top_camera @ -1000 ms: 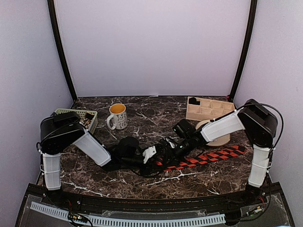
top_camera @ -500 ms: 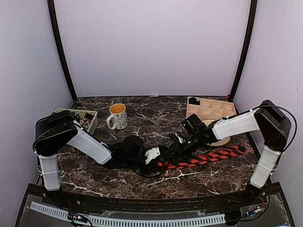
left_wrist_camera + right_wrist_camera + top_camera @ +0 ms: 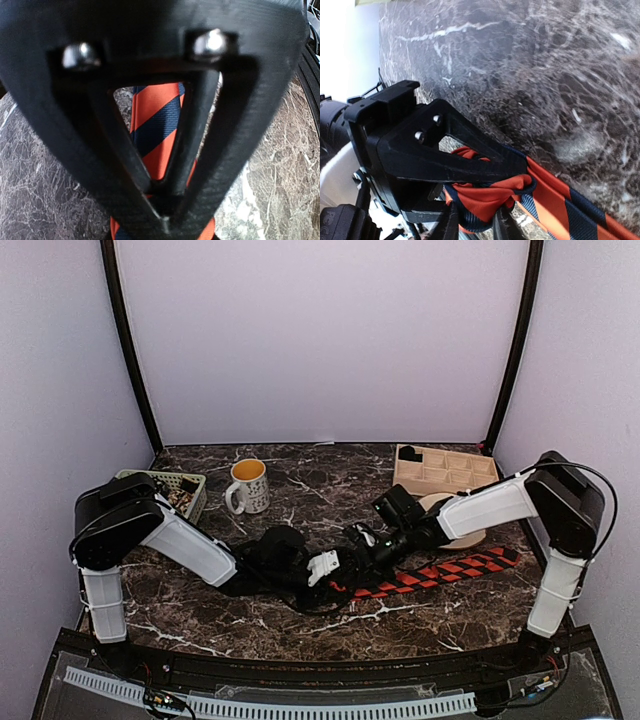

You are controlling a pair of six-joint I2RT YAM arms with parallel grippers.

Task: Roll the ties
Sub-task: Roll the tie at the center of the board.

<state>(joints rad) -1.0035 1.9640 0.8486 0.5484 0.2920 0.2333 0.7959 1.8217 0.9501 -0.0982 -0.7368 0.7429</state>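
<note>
Where the two arms meet near the middle of the counter point(image 3: 300, 625), a little toward its front edge, both grippers bear on one end of the tie point(image 3: 440, 573). The tie, in red-and-black diagonal stripes, lies flat from that point toward the right edge, and its far end stops close to that edge.

Left gripper point(image 3: 338, 575): the fingers are partly open, with striped cloth at their tips. Its wrist view shows the stripes running on beneath and beyond them.

Right gripper point(image 3: 476, 220): the fingers stand on either side of a bunched fold of the cloth and press on it, just beside the left gripper's tips. That fold is raised off the counter.

A mug point(image 3: 248, 485) stands toward the back left, a basket point(image 3: 165, 483) sits at the left edge, and a wooden compartment tray point(image 3: 440, 470) occupies the back right corner — all well apart from the tie.
</note>
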